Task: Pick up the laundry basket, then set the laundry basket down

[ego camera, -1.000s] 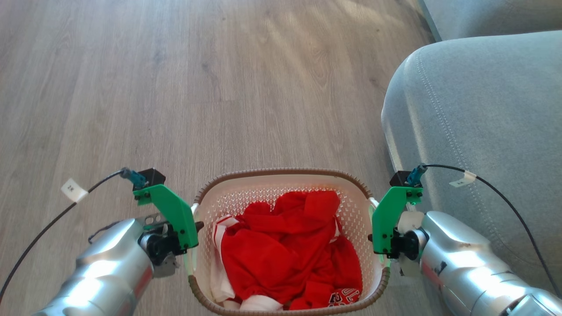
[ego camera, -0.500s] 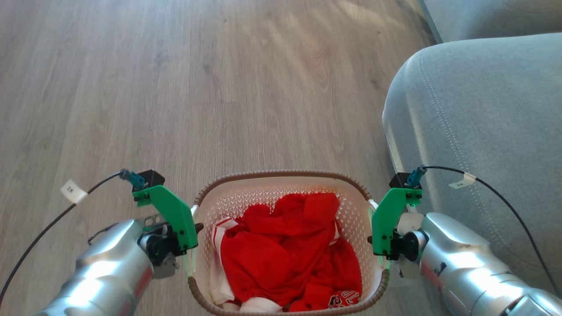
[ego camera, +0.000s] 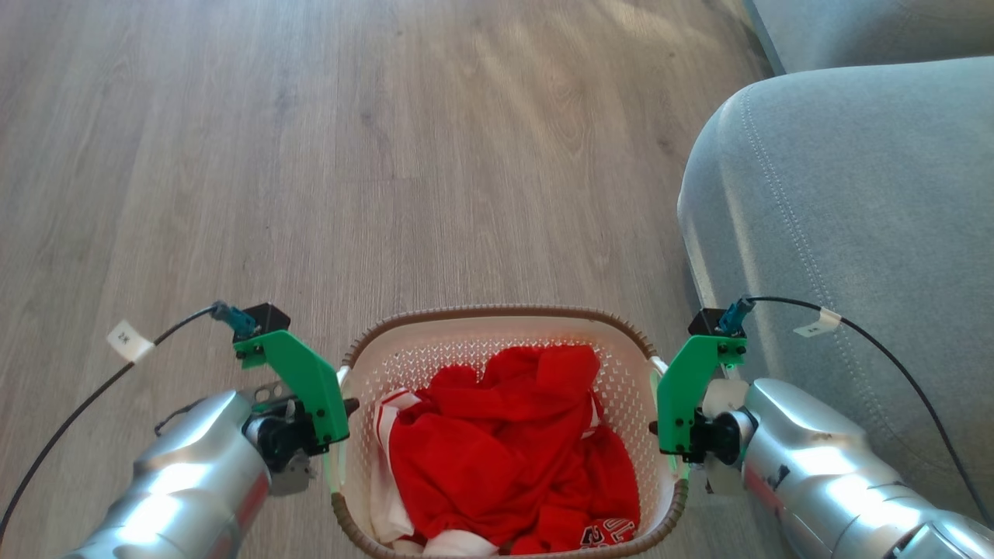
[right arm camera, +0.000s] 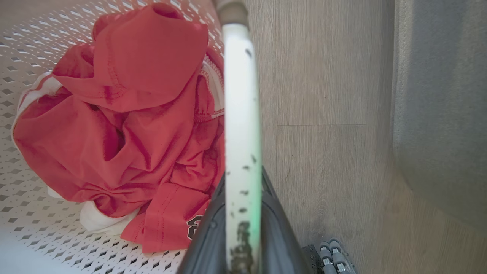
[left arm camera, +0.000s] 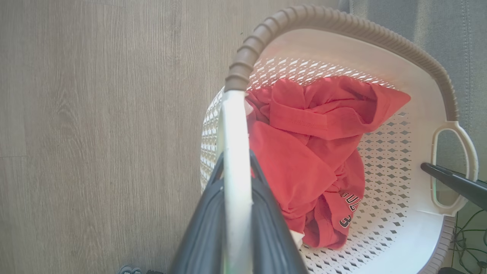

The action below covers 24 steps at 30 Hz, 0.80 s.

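The laundry basket (ego camera: 497, 311) is white and perforated with a brown woven-look rim, and it sits at the bottom centre of the head view with red clothes (ego camera: 505, 442) inside. My left gripper (ego camera: 347, 404) is shut on its left white handle (left arm camera: 235, 125); the dark fingers (left arm camera: 207, 228) clamp that handle from both sides. On the opposite side my right gripper (ego camera: 657, 427) is shut on the right handle (right arm camera: 240, 95). In the left wrist view the right gripper's finger (left arm camera: 452, 182) reaches through the far handle loop (left arm camera: 471, 152). I cannot tell whether the basket's bottom touches the floor.
A grey sofa arm (ego camera: 839, 194) stands close on the right, a short gap from the basket and my right forearm. Wooden floor (ego camera: 311, 155) stretches ahead and to the left. My base's wheels (right arm camera: 335, 255) show under the right wrist.
The basket and both grippers have slid slightly toward the lower edge of the head view. The sofa shifted down a little too, so part of this is camera motion. Both grips are unchanged.
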### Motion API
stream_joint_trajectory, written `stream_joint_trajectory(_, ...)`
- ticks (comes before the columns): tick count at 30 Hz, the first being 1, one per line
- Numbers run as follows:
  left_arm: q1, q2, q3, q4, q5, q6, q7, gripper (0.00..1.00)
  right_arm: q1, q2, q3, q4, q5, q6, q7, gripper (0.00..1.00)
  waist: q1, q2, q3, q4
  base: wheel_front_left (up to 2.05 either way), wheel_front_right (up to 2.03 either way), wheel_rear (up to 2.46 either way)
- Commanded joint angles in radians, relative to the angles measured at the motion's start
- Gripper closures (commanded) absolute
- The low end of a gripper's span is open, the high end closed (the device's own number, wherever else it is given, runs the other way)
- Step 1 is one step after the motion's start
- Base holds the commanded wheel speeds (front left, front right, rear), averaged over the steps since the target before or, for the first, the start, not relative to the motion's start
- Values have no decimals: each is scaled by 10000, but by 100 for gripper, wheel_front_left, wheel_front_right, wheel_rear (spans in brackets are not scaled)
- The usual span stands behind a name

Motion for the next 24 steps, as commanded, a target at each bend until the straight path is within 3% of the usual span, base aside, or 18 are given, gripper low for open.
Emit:
stream_joint_trajectory(1, -563, 496, 249, 148, -43, 69, -146, 100, -276, -104, 59, 14, 50, -15, -94, 100, 0, 1, 9, -3, 0, 0, 0)
stream_joint_trajectory(12, -799, 533, 47, 287, 305, 69, -679, 100, -490, -104, 360, 23, 179, -15, -602, 100, 0, 1, 453, -55, 0, 0, 0)
stream_joint_trajectory(24, -1834, 387, -167, 679, 903, 69, -1977, 100, -1410, -104, 479, 35, -91, -15, -2030, 100, 0, 1, 2524, 8, 0, 0, 0)
